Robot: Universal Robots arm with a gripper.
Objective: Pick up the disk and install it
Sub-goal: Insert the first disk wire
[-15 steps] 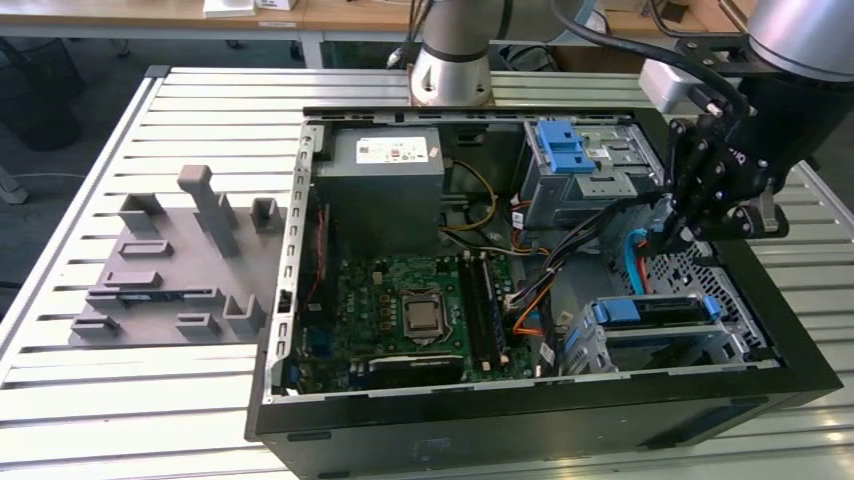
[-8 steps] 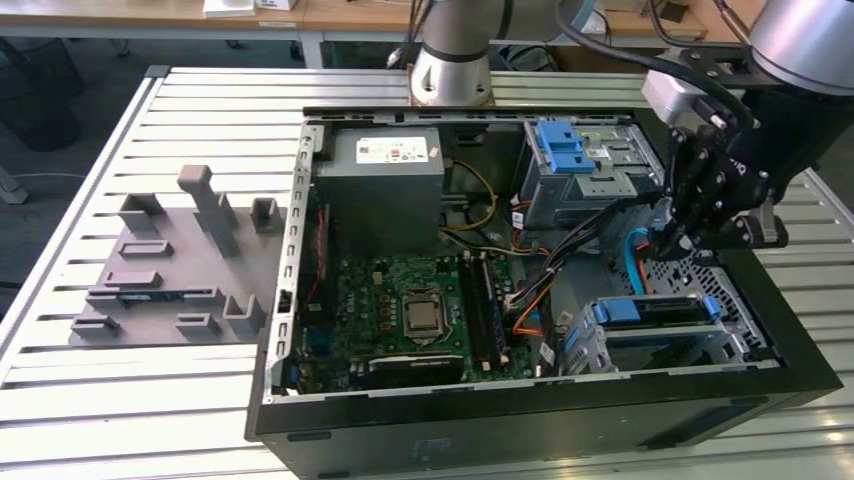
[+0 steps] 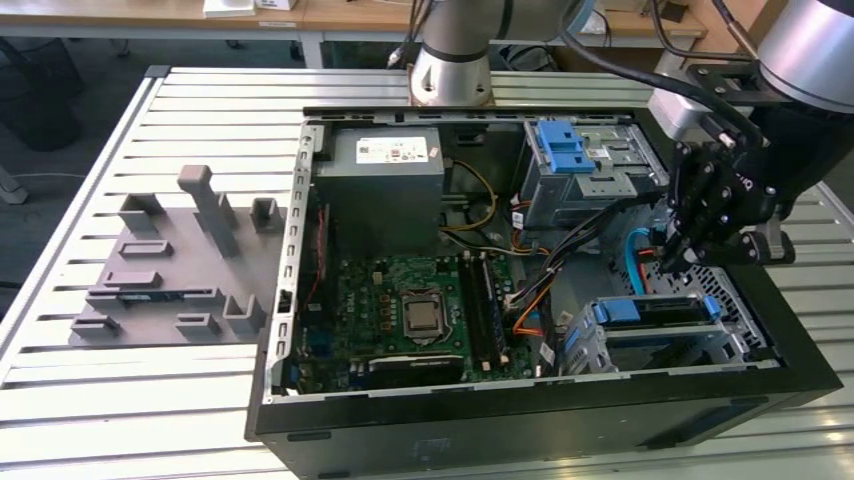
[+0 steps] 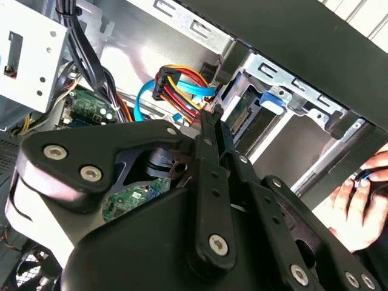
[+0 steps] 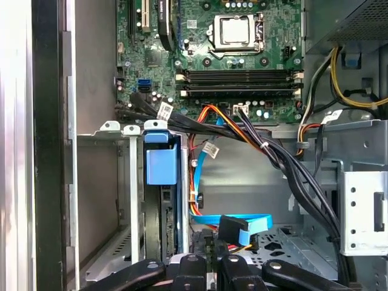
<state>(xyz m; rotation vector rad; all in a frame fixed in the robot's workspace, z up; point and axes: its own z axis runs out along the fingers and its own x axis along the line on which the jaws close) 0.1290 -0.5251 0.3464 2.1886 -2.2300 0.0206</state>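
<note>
Exterior view: a grey parts tray point(image 3: 147, 270) lies at left; the open computer case point(image 3: 534, 412) shows its motherboard point(image 3: 414, 310); at right the disk point(image 3: 654, 312) sits on blue rails in the lower drive cage. Just above it hangs the gripper point(image 3: 666, 267), fingers nearly closed beside a blue cable point(image 3: 625, 255), something apparently held.

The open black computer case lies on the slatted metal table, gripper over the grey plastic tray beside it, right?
The exterior view shows the black gripper above the open black computer case, by its metal drive cage, not over the grey plastic tray. The case does lie on the slatted metal table.
</note>
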